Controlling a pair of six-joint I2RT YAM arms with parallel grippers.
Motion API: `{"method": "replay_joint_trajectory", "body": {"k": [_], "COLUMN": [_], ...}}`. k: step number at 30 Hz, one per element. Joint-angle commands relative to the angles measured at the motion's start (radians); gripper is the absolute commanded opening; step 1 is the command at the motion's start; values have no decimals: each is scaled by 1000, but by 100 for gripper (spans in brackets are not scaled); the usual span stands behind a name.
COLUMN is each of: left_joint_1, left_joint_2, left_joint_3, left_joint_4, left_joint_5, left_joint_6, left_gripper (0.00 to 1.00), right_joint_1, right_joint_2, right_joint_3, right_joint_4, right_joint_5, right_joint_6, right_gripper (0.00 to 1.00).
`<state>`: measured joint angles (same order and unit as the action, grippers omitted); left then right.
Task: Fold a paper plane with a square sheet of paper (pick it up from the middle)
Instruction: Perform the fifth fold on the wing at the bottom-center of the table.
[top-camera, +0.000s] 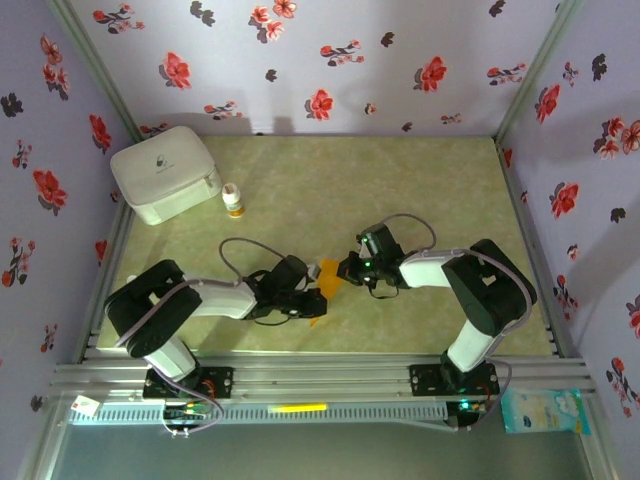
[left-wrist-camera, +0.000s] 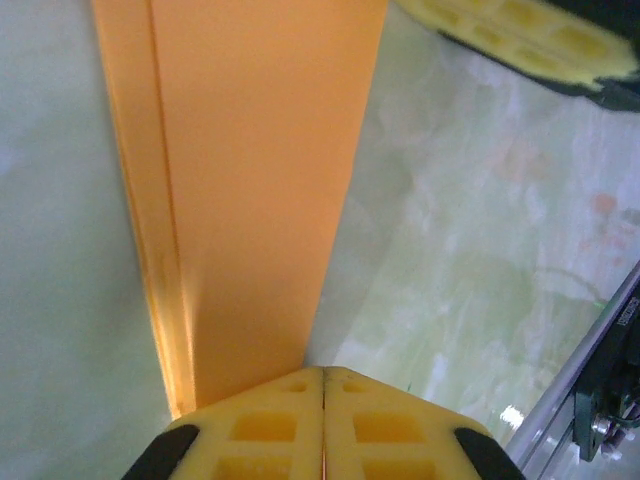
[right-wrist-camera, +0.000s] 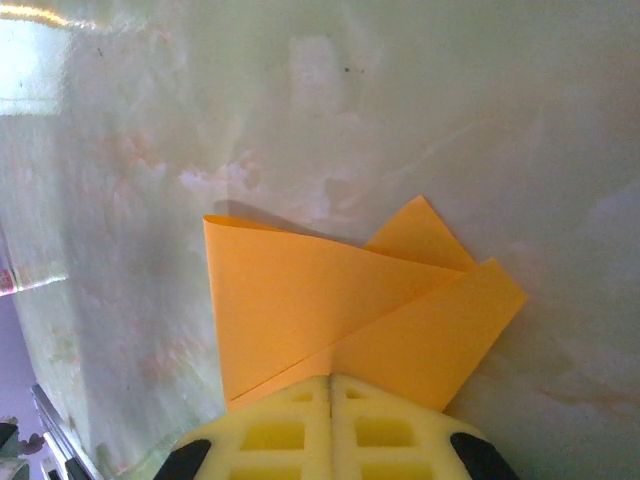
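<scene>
**The square sheet of paper (top-camera: 322, 285) is being pressed down from 2 sides**

In the top view, the sheet is lying folded and small on the table (top-camera: 400, 190), a little toward 6 o'clock of its centre. The left gripper (top-camera: 306, 292) is reaching it from 8 o'clock and the right gripper (top-camera: 346, 270) from 3 o'clock, so the arms are hiding most of the orange. A white box (top-camera: 165, 172) is sitting at 10 o'clock, with a small bottle (top-camera: 233, 200) just beside it.

The left wrist view is showing what the top view cannot. The left gripper (left-wrist-camera: 323, 372) is bringing its yellow pads nearly together, and the paper (left-wrist-camera: 255, 180) is running out from their tips toward 12 o'clock as a long flat strip with a narrow folded layer along its 9 o'clock edge. A yellow finger (left-wrist-camera: 520, 30) of the other arm is showing at 1 o'clock.

The right wrist view is giving the layering. The right gripper (right-wrist-camera: 330, 378) is also clamping shut, pressing the paper (right-wrist-camera: 330, 300) down at its near edge. 3 overlapping flaps are fanning toward 2 o'clock, one curling slightly off the table at 10 o'clock.
</scene>
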<state>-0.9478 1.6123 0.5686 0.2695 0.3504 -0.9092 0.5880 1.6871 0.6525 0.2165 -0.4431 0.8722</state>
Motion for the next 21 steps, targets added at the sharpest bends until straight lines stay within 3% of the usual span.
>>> {"method": "replay_joint_trajectory", "body": {"k": [1,21], "left_joint_1": [-31,-95], "left_joint_2": [-24,-196], "left_joint_3": [-55,-191], "left_joint_4": [-76,-223], "left_joint_5": [16,-33], "left_joint_6": [-33,-58], "left_gripper": [7,3], "right_joint_1": [-11,-11], "right_joint_2": [41,43], "right_joint_3": [-12,-8], "right_joint_4": [-91,-104], "right_joint_5": [97,106], "right_joint_6": [-18,-24], "right_gripper": [0,0]}}
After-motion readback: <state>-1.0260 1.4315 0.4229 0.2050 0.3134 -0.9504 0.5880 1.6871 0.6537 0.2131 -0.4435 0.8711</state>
